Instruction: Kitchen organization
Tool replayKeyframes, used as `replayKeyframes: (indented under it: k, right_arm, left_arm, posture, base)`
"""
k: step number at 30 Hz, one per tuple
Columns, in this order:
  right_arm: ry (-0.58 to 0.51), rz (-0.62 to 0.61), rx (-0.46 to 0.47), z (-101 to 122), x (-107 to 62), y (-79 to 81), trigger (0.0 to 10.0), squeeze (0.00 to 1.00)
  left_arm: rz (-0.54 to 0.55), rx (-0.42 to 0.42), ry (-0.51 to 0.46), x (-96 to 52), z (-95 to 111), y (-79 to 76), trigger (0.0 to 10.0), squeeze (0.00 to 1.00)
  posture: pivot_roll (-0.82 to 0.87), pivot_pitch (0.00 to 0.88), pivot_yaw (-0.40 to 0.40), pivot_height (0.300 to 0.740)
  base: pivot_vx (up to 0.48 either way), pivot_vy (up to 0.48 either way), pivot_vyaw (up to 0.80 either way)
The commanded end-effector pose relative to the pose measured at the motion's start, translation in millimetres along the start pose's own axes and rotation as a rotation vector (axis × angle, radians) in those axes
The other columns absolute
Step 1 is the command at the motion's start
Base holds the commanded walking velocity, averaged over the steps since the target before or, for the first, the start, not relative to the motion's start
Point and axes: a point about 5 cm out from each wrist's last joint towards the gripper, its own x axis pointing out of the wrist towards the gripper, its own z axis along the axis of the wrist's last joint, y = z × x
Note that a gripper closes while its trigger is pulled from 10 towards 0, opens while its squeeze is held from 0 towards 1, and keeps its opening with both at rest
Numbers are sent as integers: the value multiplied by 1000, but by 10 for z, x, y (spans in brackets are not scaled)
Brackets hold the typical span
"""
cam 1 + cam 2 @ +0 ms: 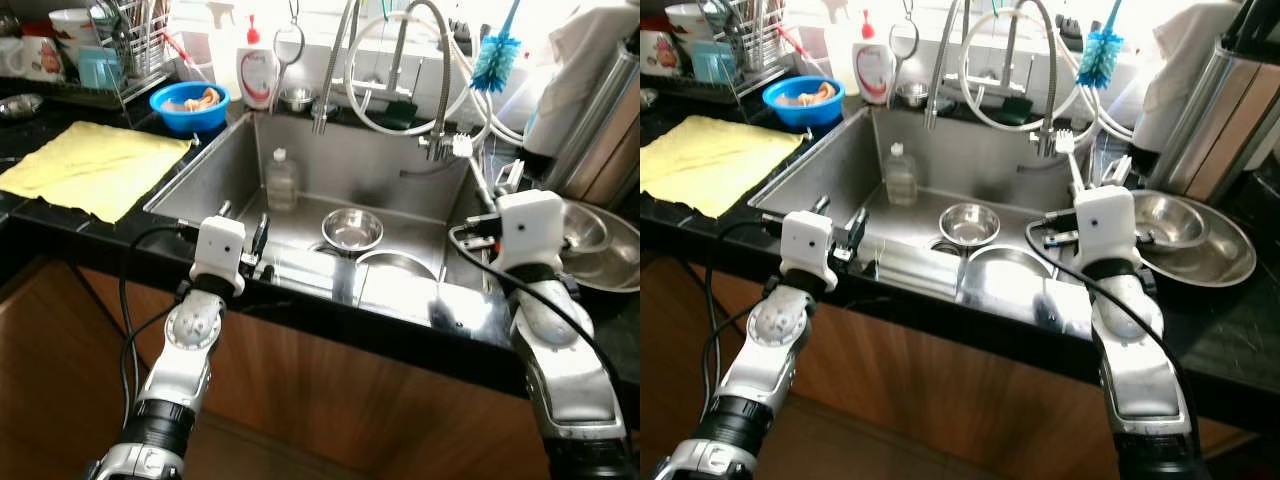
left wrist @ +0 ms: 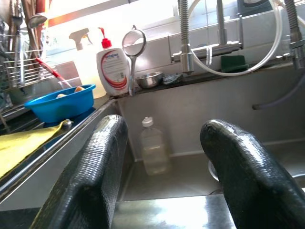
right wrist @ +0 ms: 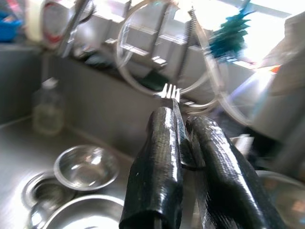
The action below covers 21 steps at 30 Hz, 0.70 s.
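Observation:
My right gripper is shut on a silver fork, whose tines stick up past the fingertips. It hangs over the right side of the steel sink, and the fork points toward the faucet hoses. At the sink's front edge my left gripper stands open with nothing between its fingers. A small steel bowl and a larger steel dish lie in the basin. A clear bottle stands at the basin's back left.
A large steel bowl sits on the black counter at the right. A yellow cloth, a blue bowl, a soap bottle and a dish rack are at the left. Faucet hoses and a blue brush hang behind.

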Motion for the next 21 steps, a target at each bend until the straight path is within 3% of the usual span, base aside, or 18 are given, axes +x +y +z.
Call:
replayKeyframes:
  k: [1,3,6,9,10,21]
  right_arm:
    - [5,42,0,17,54,25,10000,0]
    - [31,29,-4,-12,112,7,10000,0]
    - [80,95,69,-73,231,72,10000,0]
    - [108,120,39,-114,272,88,10000,0]
    - [160,94,87,-182,310,64,10000,0]
    - [245,112,171,-399,351,151,10000,0]
  left_arm:
    - [3,11,-10,24,21,19,10000,0]
    - [5,11,-10,21,21,20,10000,0]
    - [3,10,-14,19,26,6,10000,0]
    - [4,10,-17,18,34,9,10000,0]
    - [5,12,-16,20,31,17,10000,0]
    - [1,16,-19,14,34,20,10000,0]
  posture:
    - [45,0,-49,740]
    - [45,0,-48,740]
    - [53,0,-50,740]
    - [58,0,-52,740]
    - [60,0,-52,740]
    - [66,0,-47,740]
  base:
    - [0,0,0]
    - [0,0,0]
    - [0,0,0]
    - [0,0,0]
    - [0,0,0]
    - [0,0,0]
